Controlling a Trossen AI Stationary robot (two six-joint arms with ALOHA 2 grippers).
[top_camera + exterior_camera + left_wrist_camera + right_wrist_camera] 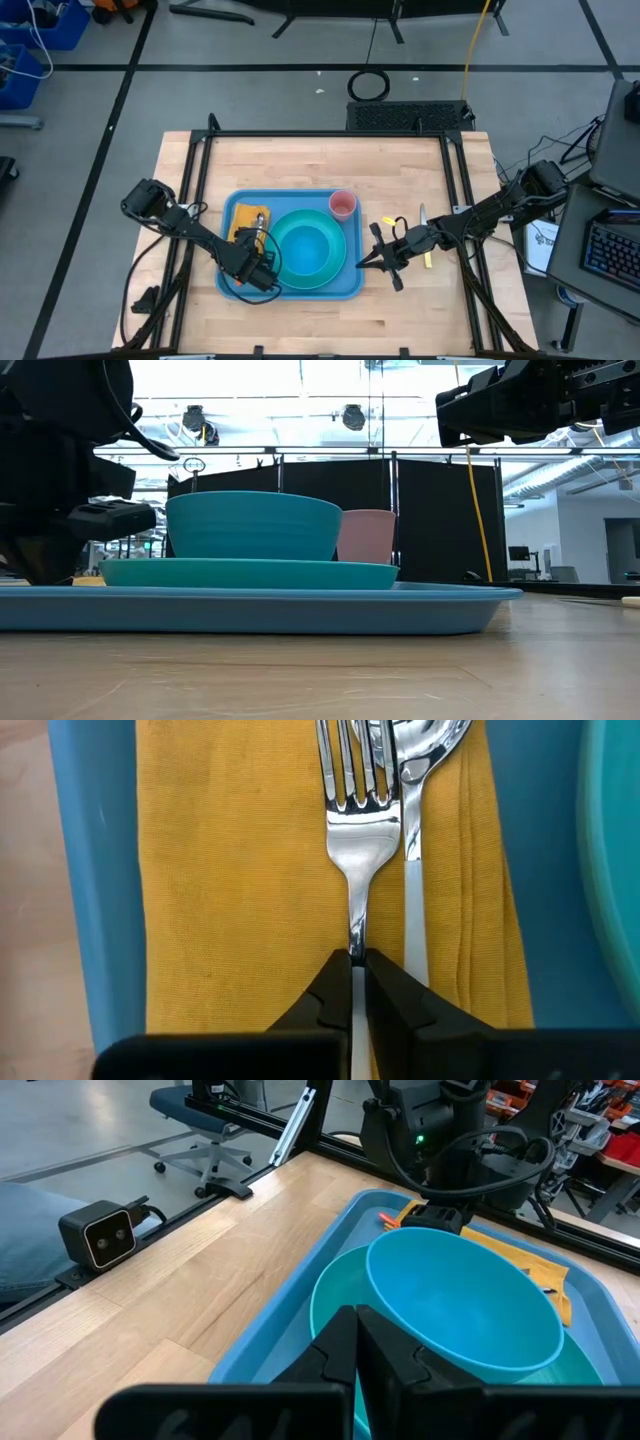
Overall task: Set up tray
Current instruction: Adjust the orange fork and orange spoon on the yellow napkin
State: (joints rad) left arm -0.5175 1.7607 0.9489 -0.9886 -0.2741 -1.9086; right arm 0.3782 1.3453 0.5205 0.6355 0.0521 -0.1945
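- Between the closed fingers of the left gripper (357, 982) sits the thin steel handle of a fork (355, 840); the jaws are clamped on that handle, with only a hairline slit between the dark, wedge-shaped fingertips.
- Just beside the fork, on the side toward the plate, lies a polished spoon (415, 860), its narrow handle parallel to the fork's.
- Beneath both utensils spreads a mustard-yellow cloth napkin (230, 870), finely woven, with folded layered edges along one side.
- Under the napkin is the tray (240, 287), smooth light-blue plastic, rectangular with rounded corners and a raised rim, resting on the pale wooden table (300, 160); the left gripper (262, 270) is over the tray's napkin end.
- Beyond the napkin from those jaws, a round teal plate (250, 572) carries a deep, smooth teal bowl (253, 525); a small pink cup (342, 205) stands in a far tray corner.
- Just outside the tray's opposite short edge, the right gripper (368, 262) hovers with its jaws pressed together and holding nothing; its dark fingers (335, 1350) point toward the bowl.
- Behind the right gripper, a knife (423, 222) lies on the bare wood.
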